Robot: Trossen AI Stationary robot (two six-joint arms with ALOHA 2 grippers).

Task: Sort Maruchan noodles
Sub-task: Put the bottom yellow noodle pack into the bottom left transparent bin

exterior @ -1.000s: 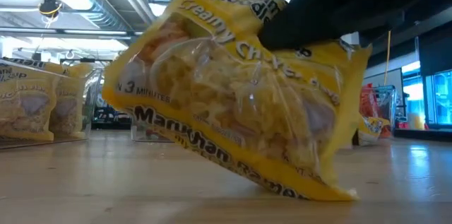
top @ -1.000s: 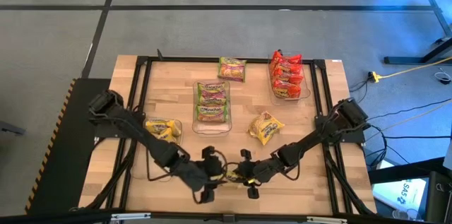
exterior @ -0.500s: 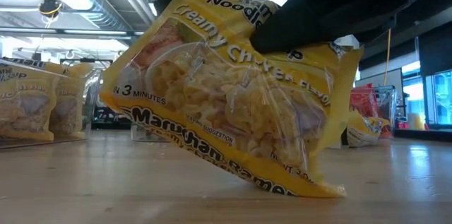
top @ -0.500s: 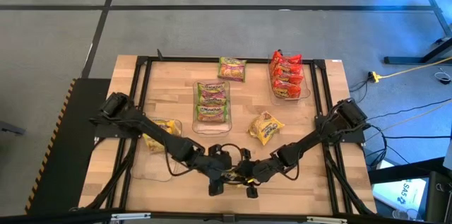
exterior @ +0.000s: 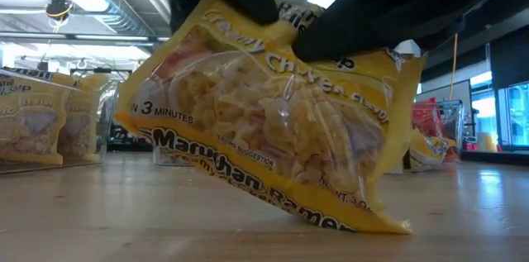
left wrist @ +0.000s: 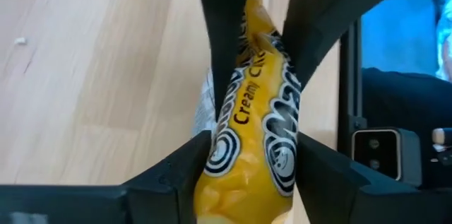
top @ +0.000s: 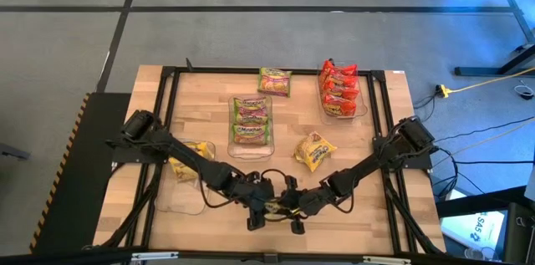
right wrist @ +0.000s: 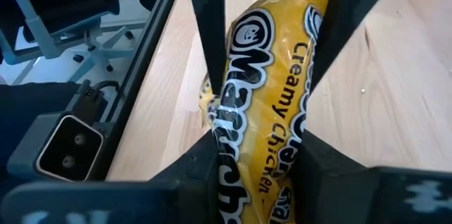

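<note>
Right gripper [top: 287,207] clamps the crinkly yellow plastic Maruchan packet [exterior: 273,117] upright at the wooden table's [top: 376,223] front edge, left gripper [top: 266,205] straddling it, grip unclear: mid-handover; next, left clamps, right releases.

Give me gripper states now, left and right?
Left gripper: fingers on either side of the yellow crinkly plastic Creamy Chicken ramen packet; firm grip cannot be told.
Right gripper: shut on the same packet.
</note>
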